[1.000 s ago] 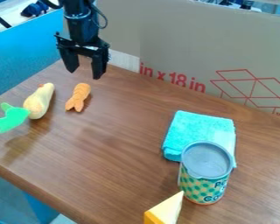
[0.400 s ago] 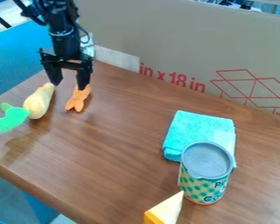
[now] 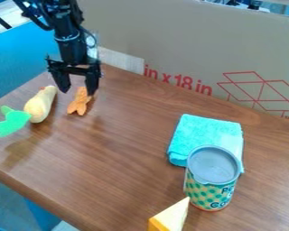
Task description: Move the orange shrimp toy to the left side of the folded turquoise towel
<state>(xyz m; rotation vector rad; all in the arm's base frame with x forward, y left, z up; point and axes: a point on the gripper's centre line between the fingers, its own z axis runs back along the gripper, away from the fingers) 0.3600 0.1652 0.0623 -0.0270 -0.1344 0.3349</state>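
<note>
Your end effector [image 3: 77, 91] hangs at the upper left of the camera view, pointing down over the far part of the worktop [image 3: 126, 140], its two fingers spread well apart. Nearest to it, you have the orange toy [image 3: 79, 104], lying on the wood with its narrow upper end in the gap between the fingertips as you see it; you can't tell from here whether either finger touches it. Just left of that, the pale yellow gourd-shaped toy [image 3: 39, 106] lies at a slant, its green leafy end [image 3: 11, 122] toward your left edge of view. Well apart, on the right: a folded turquoise cloth [image 3: 204, 133], and at its near side an upright can [image 3: 212, 185] with a grey lid, overlapping it in view. Yellow wedge [image 3: 171, 217] near the can, cut off by the bottom edge. Cardboard [image 3: 189, 40] with red print stands behind.
</note>
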